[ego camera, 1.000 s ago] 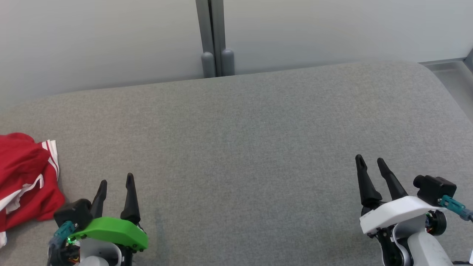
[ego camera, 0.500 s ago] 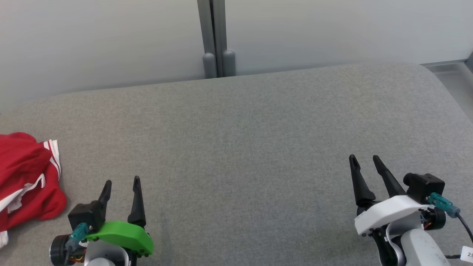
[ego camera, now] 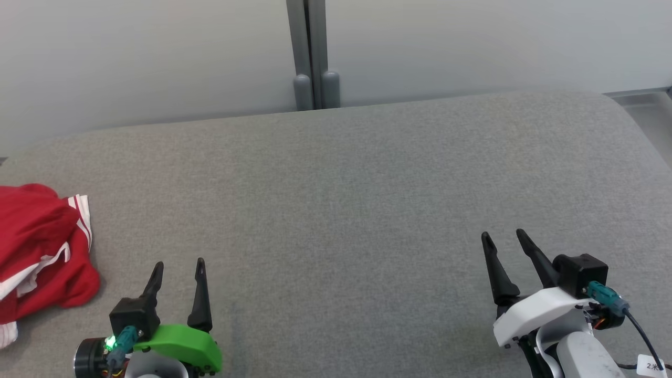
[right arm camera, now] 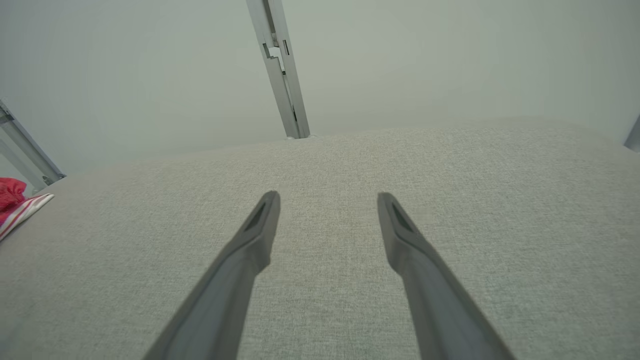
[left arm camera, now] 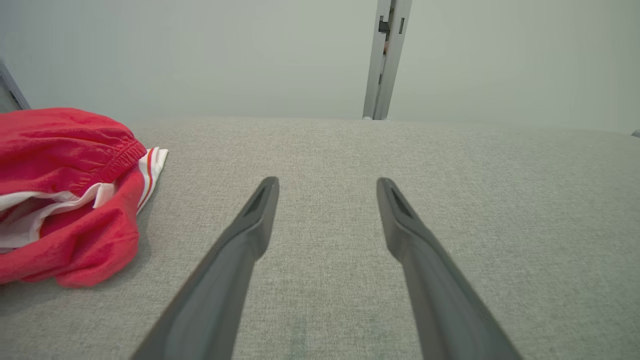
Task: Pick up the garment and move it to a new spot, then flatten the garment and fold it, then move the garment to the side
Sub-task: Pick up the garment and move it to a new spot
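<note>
At the far left of the grey bench [ego camera: 341, 184] lies the garment [ego camera: 37, 252], a crumpled red heap with white stripes and a gathered elastic band across its top; shorts, I would guess. Part of it runs off the left edge of my head view.

I judge it light, soft and limp. It will sag and trail once lifted, and the smooth cloth may slip from a shallow pinch. The elastic band looks like the firmest place to take hold. The bunched fold on the side nearest me is second best, though pinching there may gather several layers and leave the heap tangled for flattening.

Just right of the heap, not touching it, is my left claw [ego camera: 179, 262]. Its fingers are spread wide with nothing between them, and they point across the bench, not at the cloth. It would have to turn leftward to reach.

The middle of the bench is bare fabric. Well to the right, my right claw [ego camera: 502, 233] is also wide apart and empty.
</note>
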Controlling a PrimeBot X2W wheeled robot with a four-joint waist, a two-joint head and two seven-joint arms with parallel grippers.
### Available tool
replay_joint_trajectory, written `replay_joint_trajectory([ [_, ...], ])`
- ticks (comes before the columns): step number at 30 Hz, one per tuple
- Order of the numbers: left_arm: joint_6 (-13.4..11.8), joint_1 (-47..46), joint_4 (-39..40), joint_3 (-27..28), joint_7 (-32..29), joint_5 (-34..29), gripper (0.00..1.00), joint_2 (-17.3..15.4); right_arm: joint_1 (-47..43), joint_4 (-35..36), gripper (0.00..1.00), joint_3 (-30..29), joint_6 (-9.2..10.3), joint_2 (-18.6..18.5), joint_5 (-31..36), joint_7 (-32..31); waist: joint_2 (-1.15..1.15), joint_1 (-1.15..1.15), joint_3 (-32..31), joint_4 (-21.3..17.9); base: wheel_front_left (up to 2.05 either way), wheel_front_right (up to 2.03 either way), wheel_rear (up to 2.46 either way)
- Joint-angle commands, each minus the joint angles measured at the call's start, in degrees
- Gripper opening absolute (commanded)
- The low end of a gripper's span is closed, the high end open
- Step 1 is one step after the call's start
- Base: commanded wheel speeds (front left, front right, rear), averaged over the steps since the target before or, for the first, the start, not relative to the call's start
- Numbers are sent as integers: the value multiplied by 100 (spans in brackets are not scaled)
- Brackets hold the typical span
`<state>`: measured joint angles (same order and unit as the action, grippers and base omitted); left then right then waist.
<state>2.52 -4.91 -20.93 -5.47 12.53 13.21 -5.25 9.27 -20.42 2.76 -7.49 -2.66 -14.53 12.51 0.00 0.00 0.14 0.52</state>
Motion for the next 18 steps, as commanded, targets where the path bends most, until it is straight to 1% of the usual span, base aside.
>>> replay_joint_trajectory([
  [1,24,12,-5,33,49,-146,100,4,18,12,100,27,0,-29,112,54,0,0,36,105,0,0,0],
  [7,82,-4,-102,114,119,-380,100,64,-15,24,100,130,0,-31,306,126,0,0,97,638,0,0,0],
  [18,153,152,-363,486,242,-786,100,107,21,-74,100,548,1,-37,575,236,0,0,161,2122,0,0,0],
])
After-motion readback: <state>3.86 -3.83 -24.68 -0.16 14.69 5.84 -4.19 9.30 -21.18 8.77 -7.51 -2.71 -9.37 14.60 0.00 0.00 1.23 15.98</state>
